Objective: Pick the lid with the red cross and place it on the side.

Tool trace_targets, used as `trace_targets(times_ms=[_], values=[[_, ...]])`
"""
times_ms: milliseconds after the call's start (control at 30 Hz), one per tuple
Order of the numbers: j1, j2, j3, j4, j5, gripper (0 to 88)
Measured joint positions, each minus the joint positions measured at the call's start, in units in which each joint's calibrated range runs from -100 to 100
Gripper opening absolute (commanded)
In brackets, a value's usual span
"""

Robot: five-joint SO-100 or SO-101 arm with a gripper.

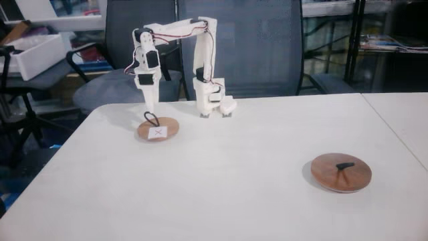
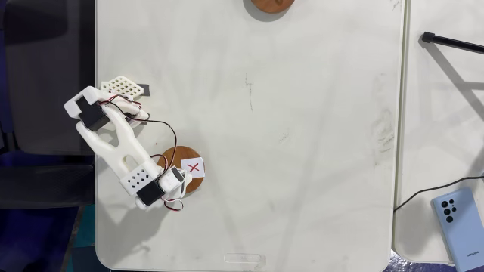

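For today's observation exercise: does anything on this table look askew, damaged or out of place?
Nothing stands out. The small round light-brown wooden lid with the red cross sticker lies flat beneath the white gripper; the larger dark wooden disc lies flat too, well apart.
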Motion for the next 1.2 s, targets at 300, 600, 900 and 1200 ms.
trace_targets(times_ms=[300, 600, 900, 1200], values=[[0.0, 0.0, 0.18, -5.64, -0.31, 20.5], [0.0, 0.0, 0.81, -5.98, -0.31, 20.5], [0.0, 0.0, 5.75, -7.77, -0.31, 19.9], [0.0, 0.0, 7.64, -10.93, -0.36, 19.7]])
